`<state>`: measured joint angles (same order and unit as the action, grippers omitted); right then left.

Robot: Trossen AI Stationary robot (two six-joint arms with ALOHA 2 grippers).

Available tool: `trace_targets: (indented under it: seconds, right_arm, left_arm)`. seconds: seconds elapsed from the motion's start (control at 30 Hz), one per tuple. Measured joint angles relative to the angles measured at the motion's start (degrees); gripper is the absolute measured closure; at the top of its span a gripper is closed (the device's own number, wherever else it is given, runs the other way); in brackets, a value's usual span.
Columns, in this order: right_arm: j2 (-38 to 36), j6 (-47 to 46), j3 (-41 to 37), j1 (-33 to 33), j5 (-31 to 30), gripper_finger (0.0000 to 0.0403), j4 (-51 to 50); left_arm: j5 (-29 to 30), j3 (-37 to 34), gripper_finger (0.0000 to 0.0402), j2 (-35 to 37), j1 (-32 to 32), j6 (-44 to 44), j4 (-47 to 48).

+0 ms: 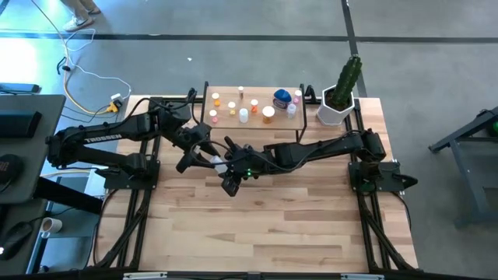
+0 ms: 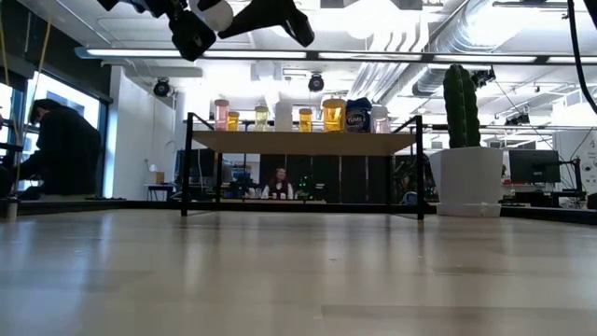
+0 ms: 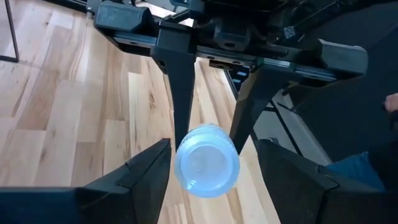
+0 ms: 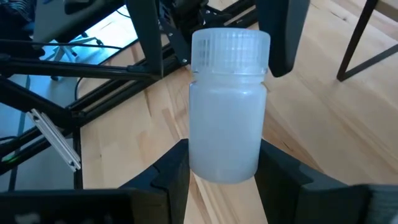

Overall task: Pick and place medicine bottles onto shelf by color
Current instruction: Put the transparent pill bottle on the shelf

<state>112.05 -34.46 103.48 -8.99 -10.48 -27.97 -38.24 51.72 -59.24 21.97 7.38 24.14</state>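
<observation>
1. Counter, high view: both arms reach in and meet just off ctr, toward 10 o'clock.
2. R tool: clenched on the white bottle. Its fingers press the lower body from both sides, w/ the ribbed cap end pointing away from the wrist.
3. L tool: released, jaws wide. The same bottle shows end-on between its fingers w/ a gap on each side. In the R wrist view the L fingers flank the cap; can't tell if either touches it.
4. The bottle is off the counter, up in the air. In the low view it sits at the top edge, well above shelf level.
5. Shelf: at 12 o'clock on the counter, light wood top on thin black legs.
6. On the shelf is a row of small bottles:
   - pink bottle toward its 9 o'clock end
   - orange bottles mid-row
   - blue bottle toward its 3 o'clock end
7. Cactus pot: on the counter at abt 1 o'clock, just beside the shelf's 3 o'clock end.
8. Beyond the counter, low view: a person in dark clothes at 9 o'clock, and another person far back, seen under the shelf.
</observation>
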Motion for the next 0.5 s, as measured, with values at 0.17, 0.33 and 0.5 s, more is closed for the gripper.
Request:
trace_targets:
  seconds: [0.17,0.33,0.5]
  right_arm:
    - [0.0,0.0,-0.02,0.0,0.0,0.0265,0.0]
    - [0.0,0.02,-0.02,0.0,0.0,0.0265,0.05]
    - [0.0,0.04,-0.02,-0.02,-0.02,0.0265,0.07]
  left_arm:
    - [0.02,0.0,0.0194,0.0,0.01,-0.02,0.17]
    - [0.11,0.0,0.0239,0.0,0.03,-0.02,0.45]
    - [0.1,0.0,0.0275,-0.02,0.03,-0.02,0.46]
